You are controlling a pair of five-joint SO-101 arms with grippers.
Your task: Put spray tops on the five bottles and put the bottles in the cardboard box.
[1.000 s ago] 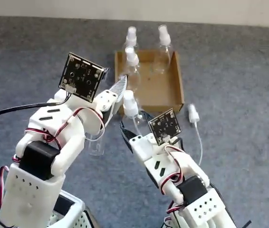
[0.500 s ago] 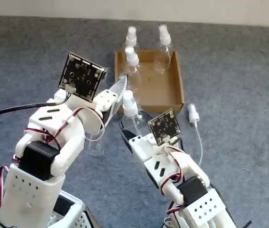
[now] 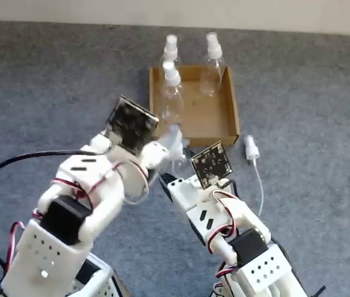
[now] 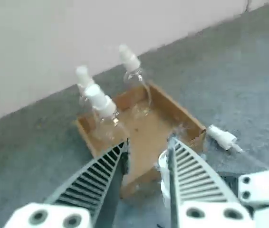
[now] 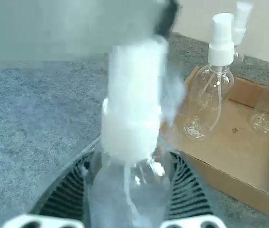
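My right gripper (image 3: 174, 168) is shut on a clear bottle (image 5: 125, 199), held upright just in front of the cardboard box (image 3: 230, 117). A white spray top (image 5: 133, 109) sits on this bottle. My left gripper (image 4: 148, 142) is open right at that spray top (image 4: 163, 167), which lies against the inside of one finger (image 4: 189, 173). In the high view the left gripper (image 3: 172, 139) hangs over the bottle's top. Three bottles with spray tops stand at the box: one at its front left (image 3: 171, 93), one at the back right (image 3: 212, 62), one at the back left (image 3: 170, 48).
A loose spray top (image 3: 251, 148) with its long tube lies on the grey carpet to the right of the box. Open carpet stretches to the left and the right of the arms. A pale wall runs behind the box.
My left arm has swung down and to the right, bringing its gripper from beside the box's front left to the spray top of the held bottle. The right arm has barely moved.
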